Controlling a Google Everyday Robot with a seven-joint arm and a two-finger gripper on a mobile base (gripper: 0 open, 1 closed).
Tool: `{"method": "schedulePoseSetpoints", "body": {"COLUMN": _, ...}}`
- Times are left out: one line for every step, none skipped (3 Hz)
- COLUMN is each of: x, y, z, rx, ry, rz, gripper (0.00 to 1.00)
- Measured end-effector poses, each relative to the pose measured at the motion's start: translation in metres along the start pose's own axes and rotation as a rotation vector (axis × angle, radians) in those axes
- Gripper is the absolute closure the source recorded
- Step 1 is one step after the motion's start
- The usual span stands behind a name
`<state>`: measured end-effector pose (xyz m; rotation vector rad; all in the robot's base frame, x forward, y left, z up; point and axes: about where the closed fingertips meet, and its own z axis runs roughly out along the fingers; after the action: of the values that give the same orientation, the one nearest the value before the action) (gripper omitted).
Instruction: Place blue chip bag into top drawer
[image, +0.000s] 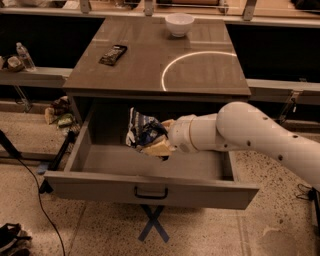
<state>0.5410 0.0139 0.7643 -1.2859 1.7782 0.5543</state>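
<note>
The end effector (161, 144) is clamped on the blue chip bag (143, 131), which sticks out to its left and slightly above it. Both hang inside the open top drawer (95, 181), over the middle of its floor and just in front of the edge of the surface (150, 75). To do the placing step well, I would lower a little further so the bag has only a short drop, keeping it centred between the drawer's side walls, then part the fingers and let the crinkly foil settle flat. A light glossy bag may cling to a pad or spring up, so the release should be clean and unhurried. The exit matters too: the surface's edge lies just behind the end effector, and the drawer front with its dark handle (150, 192) lies below and in front, so the wrist should lift straight up rather than back out level. Nothing lies in the drawer beneath the end effector. Far behind and above it, on the surface, sit a dark snack packet (113, 54) to the left and a white bowl (179, 23), both well clear of the work.
</note>
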Motion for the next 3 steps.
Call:
{"method": "schedulePoseSetpoints", "body": {"x": 0.025, "y": -0.001, "z": 0.020, "rx": 0.022, "ry": 0.053, "rz": -0.030, "gripper": 0.61}}
{"method": "schedulePoseSetpoints", "body": {"x": 0.049, "y": -0.001, "z": 0.043, "rx": 0.053, "ry": 0.100, "rz": -0.039, "gripper": 0.37}}
{"method": "schedulePoseSetpoints", "body": {"x": 0.063, "y": -0.004, "z": 0.060, "rx": 0.097, "ry": 0.148, "rz": -0.021, "gripper": 0.14}}
